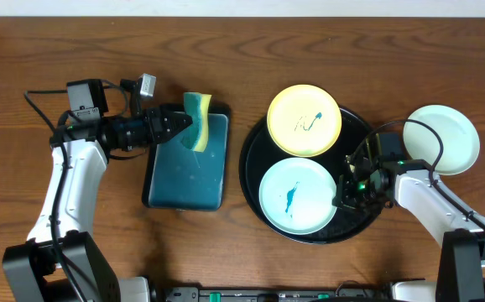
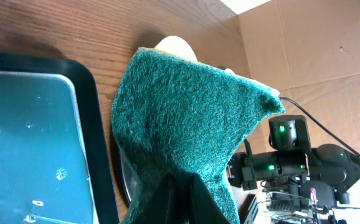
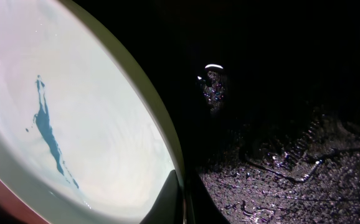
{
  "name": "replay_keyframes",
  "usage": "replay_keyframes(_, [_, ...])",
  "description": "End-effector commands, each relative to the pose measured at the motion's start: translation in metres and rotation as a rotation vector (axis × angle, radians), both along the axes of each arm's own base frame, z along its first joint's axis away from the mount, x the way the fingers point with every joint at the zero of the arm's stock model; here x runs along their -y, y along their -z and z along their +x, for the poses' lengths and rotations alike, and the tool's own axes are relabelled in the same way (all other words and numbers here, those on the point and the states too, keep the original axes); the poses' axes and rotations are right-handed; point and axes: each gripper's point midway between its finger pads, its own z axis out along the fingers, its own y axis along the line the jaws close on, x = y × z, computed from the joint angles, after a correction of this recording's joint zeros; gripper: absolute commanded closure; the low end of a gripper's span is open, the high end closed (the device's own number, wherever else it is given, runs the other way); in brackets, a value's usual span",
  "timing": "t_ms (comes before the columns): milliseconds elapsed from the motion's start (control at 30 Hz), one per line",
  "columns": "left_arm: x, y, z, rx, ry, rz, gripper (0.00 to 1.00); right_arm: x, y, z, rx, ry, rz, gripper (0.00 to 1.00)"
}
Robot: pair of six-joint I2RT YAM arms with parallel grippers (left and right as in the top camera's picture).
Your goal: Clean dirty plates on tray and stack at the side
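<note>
The black tray [image 1: 254,180] holds a pale yellow plate [image 1: 305,120] with a teal scribble and a mint-white plate [image 1: 298,195] with a teal smear. A second mint-white plate [image 1: 442,138] lies on the wood at the right, off the tray. My right gripper [image 1: 343,195] is shut on the right rim of the smeared plate [image 3: 74,124], one finger inside the rim, one outside over the tray [image 3: 279,124]. My left gripper [image 1: 184,126] is shut on the yellow-green sponge [image 1: 197,120], held over the teal tray; its green scrub face shows in the middle of the left wrist view [image 2: 186,118].
The rectangular teal tray [image 1: 188,164] with water sits left of the black tray. Cables run by both arms. Bare wood lies along the front and far left.
</note>
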Motion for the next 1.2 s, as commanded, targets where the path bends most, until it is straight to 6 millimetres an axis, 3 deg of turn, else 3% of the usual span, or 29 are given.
replay_keyframes(0, [0.0019, -0.0123, -0.0017, 0.041, 0.02, -0.024, 0.92, 0.0019, 0.0039, -0.0037, -0.014, 0.001, -0.023, 0.99])
replay_keyframes(1167, [0.0004, -0.0057, -0.0025, 0.024, 0.009, -0.007, 0.92, 0.0016, 0.0038, -0.001, -0.002, 0.002, -0.022, 0.99])
